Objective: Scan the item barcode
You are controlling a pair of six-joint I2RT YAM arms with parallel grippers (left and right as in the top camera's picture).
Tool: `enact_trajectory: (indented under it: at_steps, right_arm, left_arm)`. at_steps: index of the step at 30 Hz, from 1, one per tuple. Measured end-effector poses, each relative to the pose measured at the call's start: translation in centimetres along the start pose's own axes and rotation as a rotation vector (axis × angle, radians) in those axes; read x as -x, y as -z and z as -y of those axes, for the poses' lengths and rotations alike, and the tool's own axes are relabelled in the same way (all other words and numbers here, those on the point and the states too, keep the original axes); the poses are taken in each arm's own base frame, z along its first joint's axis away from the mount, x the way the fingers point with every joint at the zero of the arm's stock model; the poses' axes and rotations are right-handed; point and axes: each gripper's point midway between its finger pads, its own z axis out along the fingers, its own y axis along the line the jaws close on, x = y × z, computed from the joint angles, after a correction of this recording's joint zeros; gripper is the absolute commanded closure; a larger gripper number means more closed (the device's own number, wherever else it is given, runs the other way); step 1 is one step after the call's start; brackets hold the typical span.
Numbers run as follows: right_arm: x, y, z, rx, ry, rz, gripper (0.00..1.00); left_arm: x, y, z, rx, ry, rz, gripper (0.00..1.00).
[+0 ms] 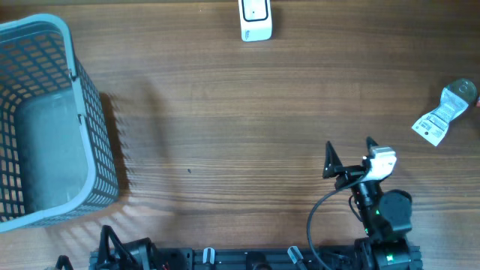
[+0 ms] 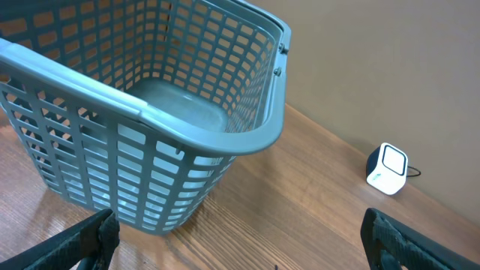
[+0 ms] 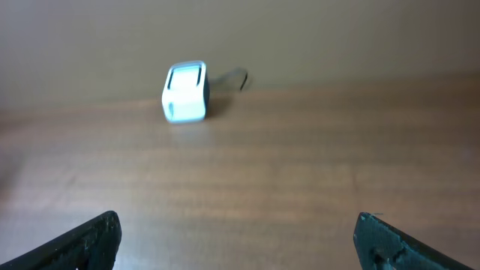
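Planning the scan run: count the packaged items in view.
1: the packaged item at the overhead view's right edge. The basket looks empty; more may lie out of frame.

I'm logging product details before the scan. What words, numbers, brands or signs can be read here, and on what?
Nothing can be quoted.
Packaged item: its white label carries dark print, too small to read.
Scanner: no legible text or logo in any view.
Basket: no text visible.
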Motion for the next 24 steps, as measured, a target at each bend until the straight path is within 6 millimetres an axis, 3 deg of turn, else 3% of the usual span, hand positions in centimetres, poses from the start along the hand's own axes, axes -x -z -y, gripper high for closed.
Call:
enact_trajectory:
  at_steps: [5,24]
  right_arm:
    - [2.3,0.8,1.3,-0.050,-0.002,0.105,0.00]
    - [2.6,0.8,1.9,-0.075,-0.003,0.117,0.00]
  left_arm:
    - [0.0,0.0,0.0,0.000,0.000,0.000,0.00]
    - [0.0,0.0,0.0,0.000,0.000,0.000,0.00]
